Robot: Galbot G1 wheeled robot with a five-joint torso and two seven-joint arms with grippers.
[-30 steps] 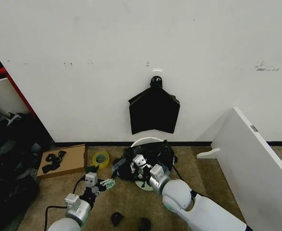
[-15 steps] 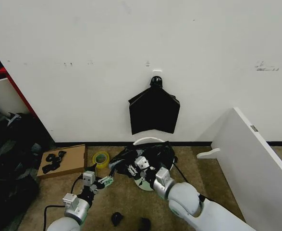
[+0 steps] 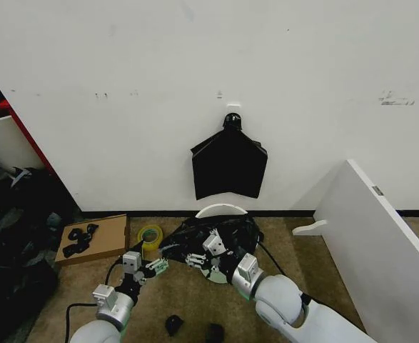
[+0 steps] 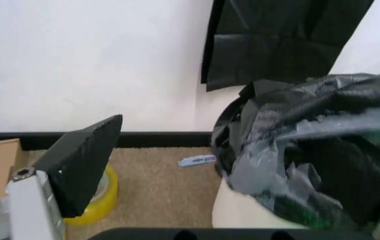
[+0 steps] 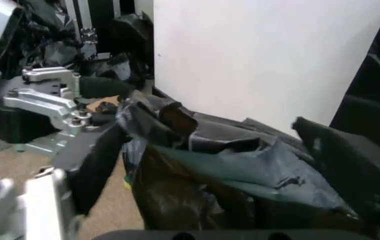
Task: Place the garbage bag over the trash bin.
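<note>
In the lower middle of the head view the garbage bag [image 3: 220,239] lies crumpled across the mouth of the trash bin [image 3: 220,210], whose white rim peeks out behind it against the wall. The left pincer [image 3: 159,266] sits at lower left, its fingers wide open and empty. The right pincer [image 3: 197,259] is just right of it, buried in the folds; its fingers are opening to let go of the plastic, judging from the right wrist view.

A yellow tape roll [image 3: 150,235] and a cardboard box [image 3: 95,239] lie to the left, close to the left arm's path. A slanted white board [image 3: 373,243] stands at right, well apart. A flat black bundle [image 3: 228,166] hangs on the wall above.
</note>
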